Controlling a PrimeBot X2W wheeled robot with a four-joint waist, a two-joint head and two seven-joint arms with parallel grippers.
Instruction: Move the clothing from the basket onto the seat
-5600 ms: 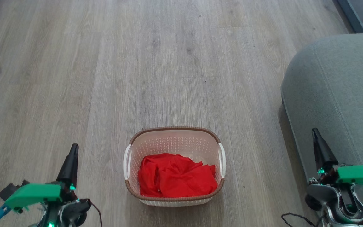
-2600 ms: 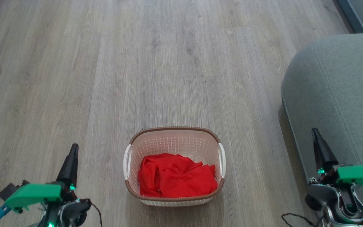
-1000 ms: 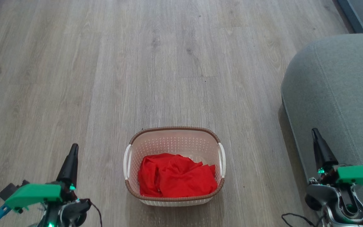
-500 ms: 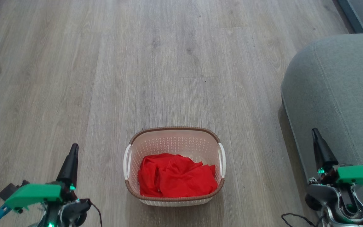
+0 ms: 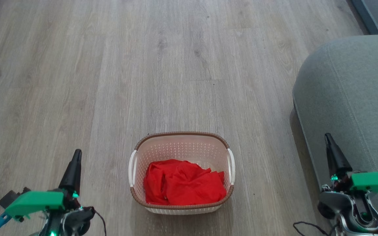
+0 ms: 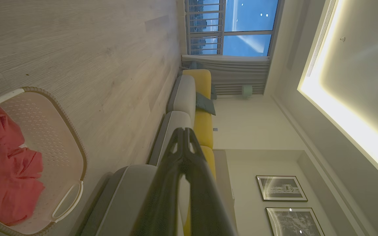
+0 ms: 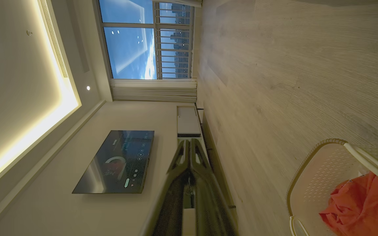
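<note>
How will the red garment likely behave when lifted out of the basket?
The clothing lies in crumpled folds, so it likely drapes and unfurls when pinched. It looks thin, probably light; the small basket might drag along.

Thin wrinkled red clothing [image 5: 184, 185] fills a perforated matt plastic basket [image 5: 180, 146] on grainy wood-look floor [image 5: 110, 82] beside a cloth-upholstered seat [image 5: 349, 95].

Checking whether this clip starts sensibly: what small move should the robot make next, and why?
Probably open the right hand and swing it toward the clothing. The red bundle lies in the basket, untouched. The right hand and the left hand sit shut at either side. The seat stands on the robot's right, so that arm likely has the shorter carry.
</note>
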